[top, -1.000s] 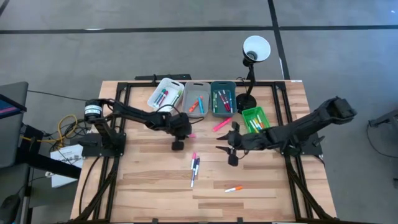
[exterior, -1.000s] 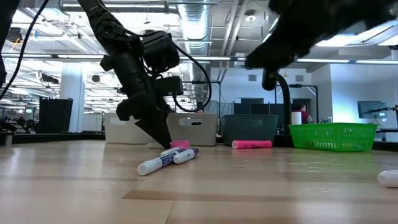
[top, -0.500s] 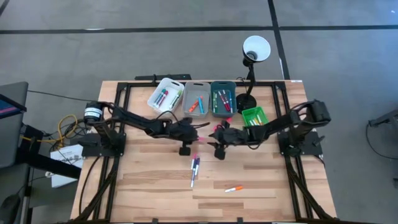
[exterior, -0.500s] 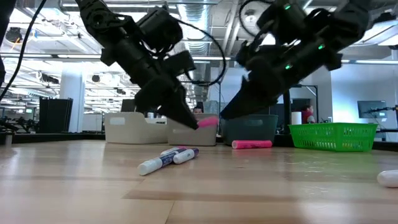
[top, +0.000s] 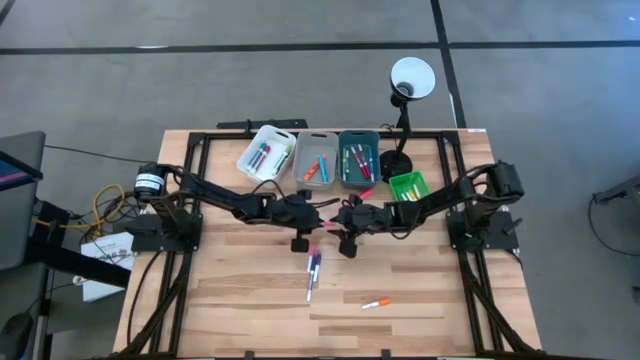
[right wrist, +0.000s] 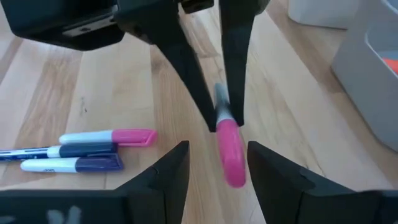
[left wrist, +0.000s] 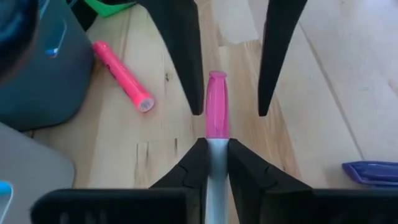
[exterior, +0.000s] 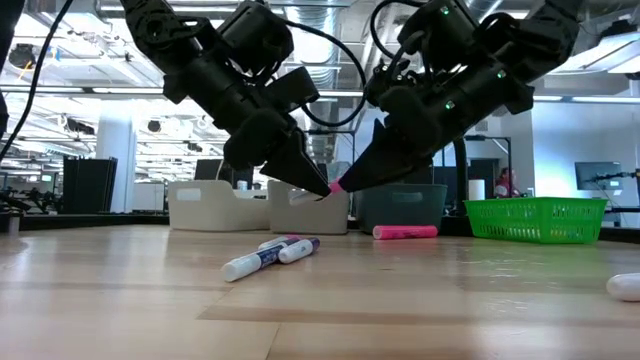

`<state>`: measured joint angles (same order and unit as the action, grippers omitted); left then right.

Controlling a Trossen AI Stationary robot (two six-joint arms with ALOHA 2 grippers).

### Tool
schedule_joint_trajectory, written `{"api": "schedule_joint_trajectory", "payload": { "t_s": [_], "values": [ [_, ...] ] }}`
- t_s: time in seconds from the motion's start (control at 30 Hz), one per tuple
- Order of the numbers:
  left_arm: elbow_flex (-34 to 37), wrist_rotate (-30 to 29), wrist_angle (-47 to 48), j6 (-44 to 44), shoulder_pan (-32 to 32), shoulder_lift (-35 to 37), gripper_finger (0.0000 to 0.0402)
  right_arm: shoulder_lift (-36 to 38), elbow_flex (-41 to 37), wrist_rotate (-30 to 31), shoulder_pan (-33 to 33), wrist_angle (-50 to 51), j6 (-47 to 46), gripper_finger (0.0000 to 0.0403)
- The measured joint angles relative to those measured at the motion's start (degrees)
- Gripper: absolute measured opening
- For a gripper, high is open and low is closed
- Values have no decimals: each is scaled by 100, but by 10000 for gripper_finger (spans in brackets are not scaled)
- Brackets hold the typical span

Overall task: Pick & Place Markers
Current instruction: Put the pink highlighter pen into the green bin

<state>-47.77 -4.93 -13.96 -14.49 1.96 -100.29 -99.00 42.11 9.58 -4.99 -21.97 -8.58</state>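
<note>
A marker with a pink cap point(left wrist: 217, 106) and a pale barrel hangs above the table's middle. My left gripper point(left wrist: 217, 144) is shut on it and reaches in from the left point(top: 316, 218). My right gripper point(right wrist: 215, 154) comes from the right point(top: 338, 219) and is open. Its two fingers stand on either side of the pink cap point(right wrist: 230, 152) with a gap on each side. In the low view the two grippers meet tip to tip at the cap point(exterior: 333, 186). Three markers point(top: 312, 272) and an orange one point(top: 375, 303) lie flat on the wood. My left gripper pinches the marker's pale barrel point(left wrist: 217, 158) between its two fingers, just behind the pink cap. The fingers slant down from the table's left and lie along the marker, whose cap end sticks out past their tips. The marker is lifted clear of the table.
At the far edge stand a white bin point(top: 265, 152), a grey bin point(top: 316, 158), a teal bin point(top: 358, 156) and a green basket point(top: 408, 188), each with markers in it. A pink highlighter point(exterior: 405, 232) lies before the teal bin. A desk lamp point(top: 405, 110) stands behind.
My left gripper has lifted the pink-capped marker off the table, carried it toward the right and tipped it up closer to level. My right gripper has come down and toward the left until its fingers stand around the cap.
</note>
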Motion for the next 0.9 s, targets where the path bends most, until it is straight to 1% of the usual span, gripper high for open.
{"api": "schedule_joint_trajectory", "payload": {
  "t_s": [0.13,0.37,0.5,0.67,0.9],
  "values": [
    [0,1,-57,-1,-2,0,44,0,-2,-95,0,66,1,132],
    [0,26,-69,-3,2,2,47,0,-4,-93,30,45,4,73],
    [0,70,-69,-3,-1,4,47,0,-4,-101,39,48,4,51],
    [0,87,-65,-3,0,4,56,0,-4,-210,42,45,7,43],
    [0,89,-69,-3,2,4,58,0,-5,-226,42,59,12,46]
  ]
}}
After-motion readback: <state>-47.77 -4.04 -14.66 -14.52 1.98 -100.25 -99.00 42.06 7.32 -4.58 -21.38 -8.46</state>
